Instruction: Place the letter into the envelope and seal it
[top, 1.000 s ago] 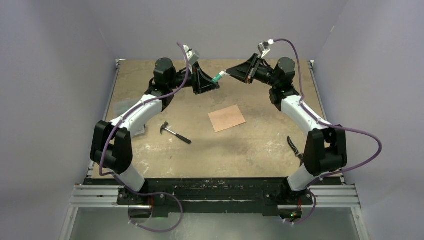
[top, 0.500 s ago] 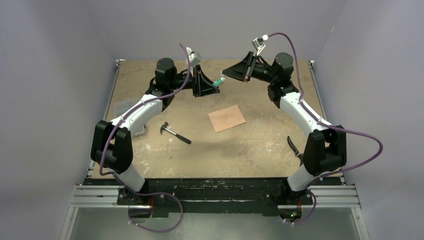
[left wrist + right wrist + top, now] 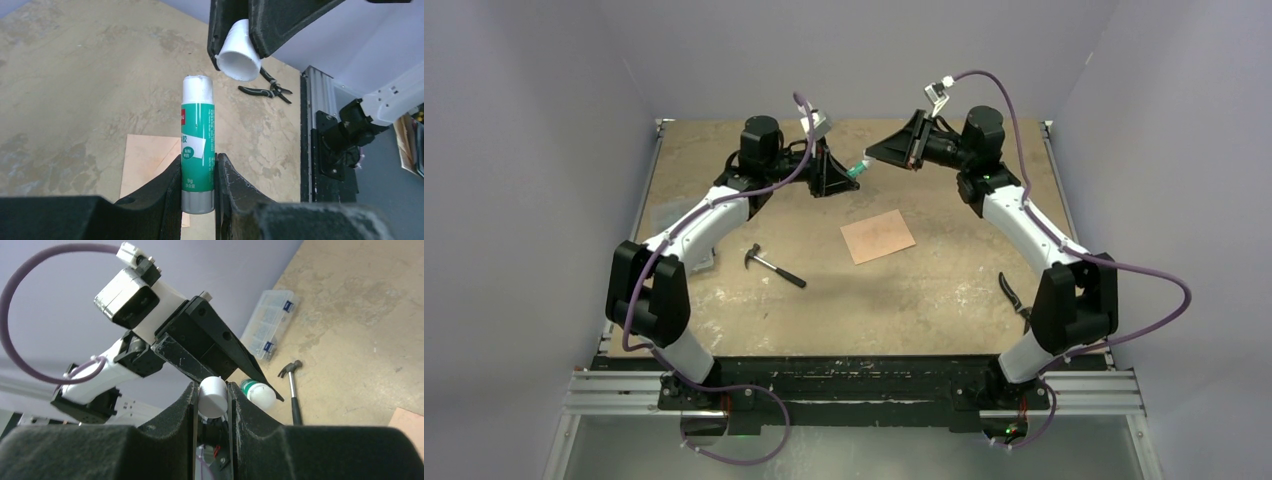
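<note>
The sandy, worn wooden table [image 3: 904, 310] carries the work, and both arms are raised over its far end with their tips nearly meeting, apparently so that the two parts of one item can be worked between them in the air.

The flat salmon-pink paper envelope [image 3: 877, 237] lies alone near the table's middle, well below and apart from both grippers. It shows as a plain closed rectangle with no cream flap face visible. The letter is not seen, and is probably already inside.

The left gripper [image 3: 198, 165] pinches the green plastic glue stick [image 3: 197, 140] near its base, with the bare white glue tip pointing outwards. The right gripper [image 3: 212, 390] pinches the white round plastic cap [image 3: 212, 396], its open mouth just beside that tip. Whether the cap is about to go on or off cannot be told.
</note>
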### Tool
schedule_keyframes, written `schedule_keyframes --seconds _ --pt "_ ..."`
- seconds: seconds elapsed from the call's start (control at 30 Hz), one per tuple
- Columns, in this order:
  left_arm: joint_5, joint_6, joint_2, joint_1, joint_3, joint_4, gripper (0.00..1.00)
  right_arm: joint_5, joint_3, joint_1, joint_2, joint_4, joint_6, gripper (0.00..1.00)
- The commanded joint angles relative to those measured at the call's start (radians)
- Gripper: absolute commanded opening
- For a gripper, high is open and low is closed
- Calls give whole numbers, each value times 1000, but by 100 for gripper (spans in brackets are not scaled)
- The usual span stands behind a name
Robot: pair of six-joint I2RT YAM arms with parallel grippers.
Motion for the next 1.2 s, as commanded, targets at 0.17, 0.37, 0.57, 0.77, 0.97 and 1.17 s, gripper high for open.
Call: schedule_keyframes --seconds 0.17,0.37,0.57,0.77,0.97,1.17 --pt "-125 27 -74 5 -2 52 0 157 47 -4 -53 -209 -146 0" --pt "-15 -24 -41 5 6 97 0 154 61 -3 -25 -181 -156 0" --pt "16 -47 -32 5 7 121 0 135 41 -3 -27 -69 -55 0" --pt "45 -65 -26 5 9 154 0 127 34 -3 -3 -14 -27 0" --pt "117 120 5 4 85 -49 0 -47 125 -3 60 -158 -127 0" --pt "64 457 3 4 144 -360 0 -149 255 -2 126 -536 -449 0"
